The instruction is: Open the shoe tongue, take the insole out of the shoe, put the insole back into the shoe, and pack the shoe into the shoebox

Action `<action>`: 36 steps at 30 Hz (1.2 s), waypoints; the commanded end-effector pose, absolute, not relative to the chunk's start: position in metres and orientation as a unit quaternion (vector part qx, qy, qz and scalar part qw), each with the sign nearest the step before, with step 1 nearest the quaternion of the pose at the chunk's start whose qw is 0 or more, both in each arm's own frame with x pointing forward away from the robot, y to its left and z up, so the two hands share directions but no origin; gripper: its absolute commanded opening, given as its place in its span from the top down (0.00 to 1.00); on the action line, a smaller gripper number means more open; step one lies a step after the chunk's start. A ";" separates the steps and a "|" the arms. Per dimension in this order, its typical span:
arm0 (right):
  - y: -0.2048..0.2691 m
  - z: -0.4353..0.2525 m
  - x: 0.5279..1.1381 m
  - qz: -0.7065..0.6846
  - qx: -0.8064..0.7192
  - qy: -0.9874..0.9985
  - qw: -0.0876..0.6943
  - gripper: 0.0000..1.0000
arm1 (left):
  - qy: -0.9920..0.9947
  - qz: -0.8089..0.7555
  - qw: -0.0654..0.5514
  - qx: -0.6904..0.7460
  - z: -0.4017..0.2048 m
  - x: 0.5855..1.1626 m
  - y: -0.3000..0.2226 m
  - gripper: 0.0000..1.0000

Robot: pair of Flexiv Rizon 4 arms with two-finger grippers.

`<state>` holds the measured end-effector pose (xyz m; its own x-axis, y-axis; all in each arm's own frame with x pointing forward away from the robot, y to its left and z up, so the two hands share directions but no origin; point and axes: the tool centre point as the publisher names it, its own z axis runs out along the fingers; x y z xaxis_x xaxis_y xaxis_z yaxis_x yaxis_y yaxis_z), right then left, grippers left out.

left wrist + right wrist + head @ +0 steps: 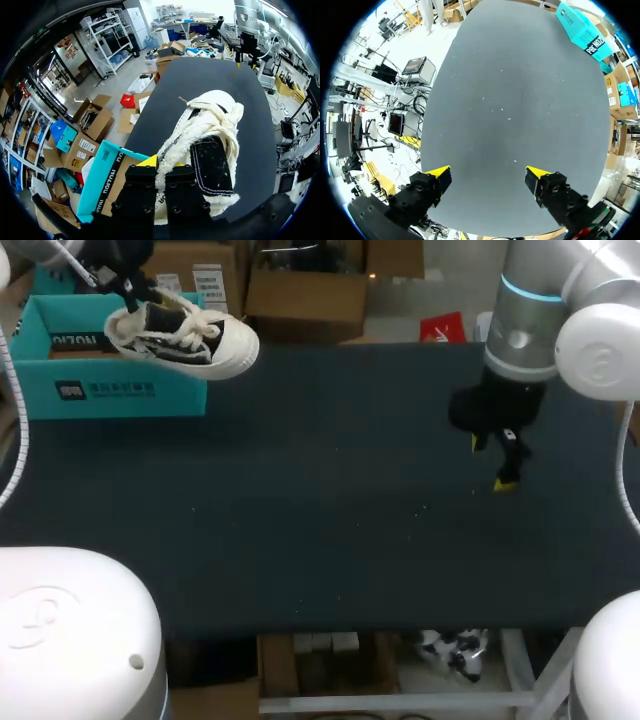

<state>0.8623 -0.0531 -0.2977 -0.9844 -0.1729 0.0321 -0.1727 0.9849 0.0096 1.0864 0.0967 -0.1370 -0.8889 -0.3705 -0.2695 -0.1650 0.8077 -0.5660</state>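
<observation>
A black-and-white sneaker (185,337) with cream laces hangs in the air at the near right edge of the teal shoebox (70,388), toe pointing right. My left gripper (118,285) is shut on the shoe's heel end from above. In the left wrist view the sneaker (202,145) lies just ahead of the shut fingers (145,162), with the open teal shoebox (102,172) below and beside it. My right gripper (505,462) hovers over the right part of the mat, open and empty; in its own view the right gripper (487,177) has only bare mat between its tips. No insole shows.
The dark mat (330,500) covers the whole tabletop. The shoebox stands at the far left corner. The same teal shoebox (580,27) shows at the far end of the mat in the right wrist view.
</observation>
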 end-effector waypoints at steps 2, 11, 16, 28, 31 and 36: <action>-0.053 -0.297 0.862 -0.003 0.087 -0.996 0.017 0.00 | 0.932 -0.274 0.188 -0.145 -0.136 1.086 0.096 1.00; -0.053 -0.297 0.862 -0.003 0.087 -0.996 0.017 0.00 | 0.934 -0.272 0.185 -0.142 -0.143 1.086 0.096 1.00; -0.053 -0.297 0.862 -0.003 0.087 -0.996 0.017 0.00 | 0.940 -0.272 0.180 -0.101 -0.134 1.086 0.108 1.00; -0.053 -0.297 0.862 -0.003 0.087 -0.996 0.017 0.00 | 0.948 -0.236 0.199 -0.080 -0.107 1.109 0.156 1.00; -0.053 -0.297 0.862 -0.003 0.087 -0.996 0.017 0.00 | 0.949 -0.229 0.199 -0.081 -0.113 1.118 0.171 1.00; -0.053 -0.297 0.862 -0.003 0.087 -0.996 0.017 0.00 | 0.948 -0.228 0.195 -0.104 -0.125 1.136 0.199 1.00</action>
